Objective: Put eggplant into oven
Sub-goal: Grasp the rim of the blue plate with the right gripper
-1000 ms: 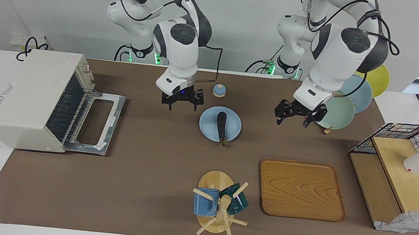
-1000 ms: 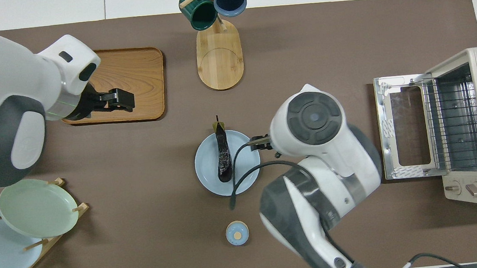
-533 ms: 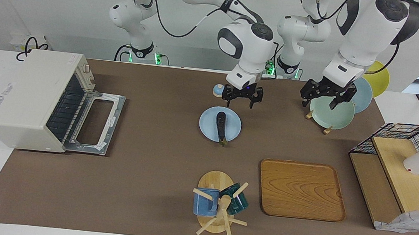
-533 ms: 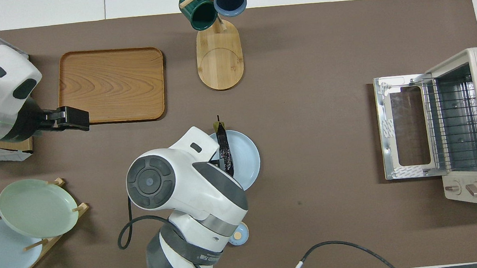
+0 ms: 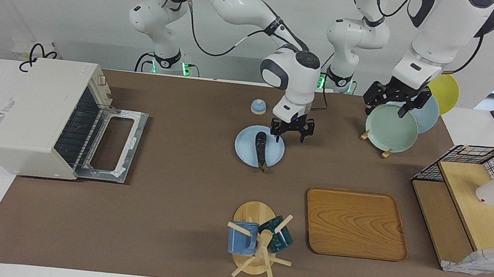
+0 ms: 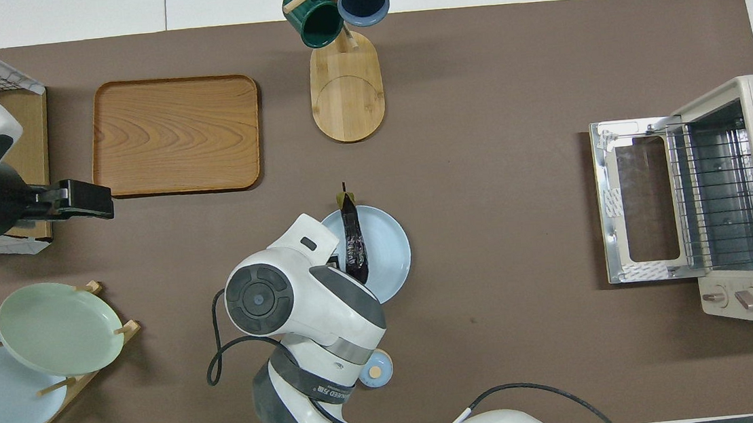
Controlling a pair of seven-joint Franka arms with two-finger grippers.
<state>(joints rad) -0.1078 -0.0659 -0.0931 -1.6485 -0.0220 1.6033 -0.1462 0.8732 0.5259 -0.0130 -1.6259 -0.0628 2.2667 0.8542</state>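
— two arms in view, one at work. the eggplant (image 5: 261, 148) lies on the blue plate (image 5: 273, 154) mid-bench, stem tip over the plate's rim, not lifted. the oven (image 5: 33, 116) sits at the right arm's end of the bench with its door (image 5: 111, 145) dropped flat and the rack bare.

— so nothing delivered yet?

— correct. the door already stands open; the grasp, the carry and the placing on the rack all remain, by my reading.

— state of the fingers?

— the right gripper (image 5: 291, 134) hangs over the plate's edge, just beside the eggplant; its fingers are spread and hold nothing. the left gripper (image 5: 392, 104) is up over the rack of plates (image 5: 390, 128), fingers released, empty; that arm waits.

— what changed against a second ago?

— the right gripper then hung over bare bench on the oven's side of the plate; it has crossed over the plate and dropped lower. the left gripper has pulled back toward the plate rack. eggplant, plate and oven have not shifted.
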